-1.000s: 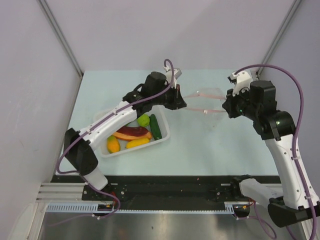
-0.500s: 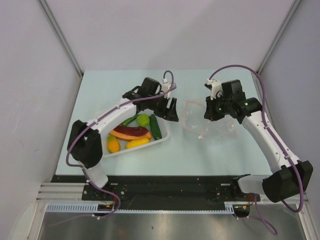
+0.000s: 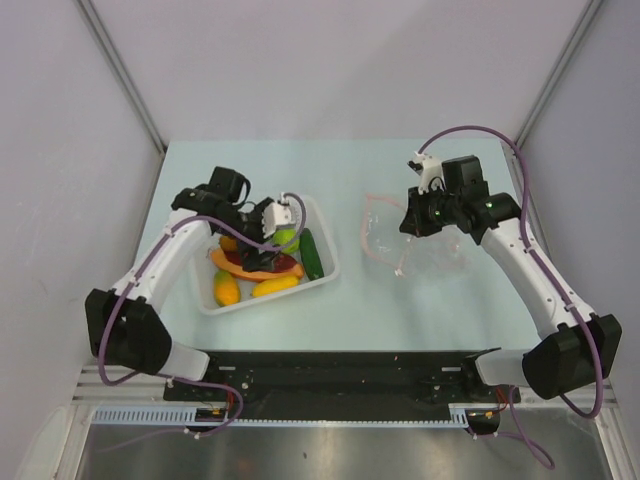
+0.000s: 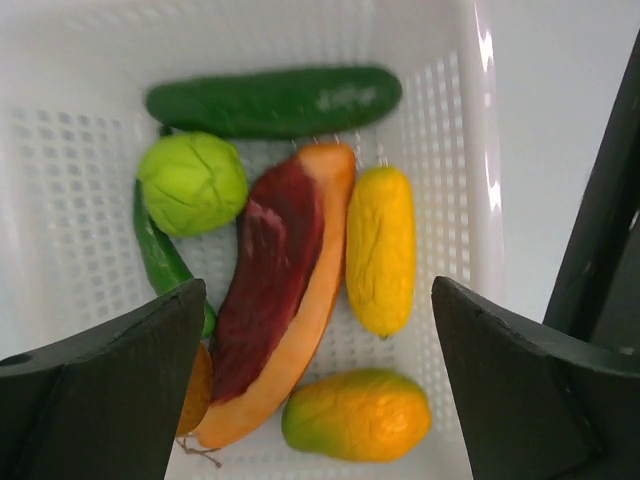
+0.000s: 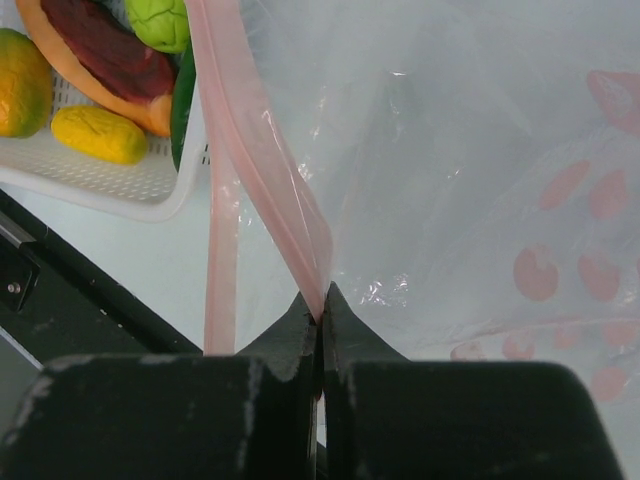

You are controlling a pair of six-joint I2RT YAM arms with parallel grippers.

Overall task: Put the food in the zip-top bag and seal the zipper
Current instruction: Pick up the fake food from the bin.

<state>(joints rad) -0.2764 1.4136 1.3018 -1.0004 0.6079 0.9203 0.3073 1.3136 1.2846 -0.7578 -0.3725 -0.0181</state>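
The right gripper (image 5: 322, 300) pinches the clear, crinkly zip-top bag (image 5: 450, 150) (pink zipper (image 5: 262, 140)); left gripper (image 4: 318, 290) spread.

L hand (image 4: 315, 300) wide open, facing down; R hand (image 5: 322, 300) fingers tight together.

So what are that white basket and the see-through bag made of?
The basket looks like rigid white plastic, glossy, with a moulded grid of slots. The bag seems thin clear plastic film, shiny and crinkled; the pink strip along its mouth looks like thicker plastic.

Gripper (image 4: 318, 288) (jaws wide) above food (image 4: 262, 262) in basket (image 4: 472, 150).
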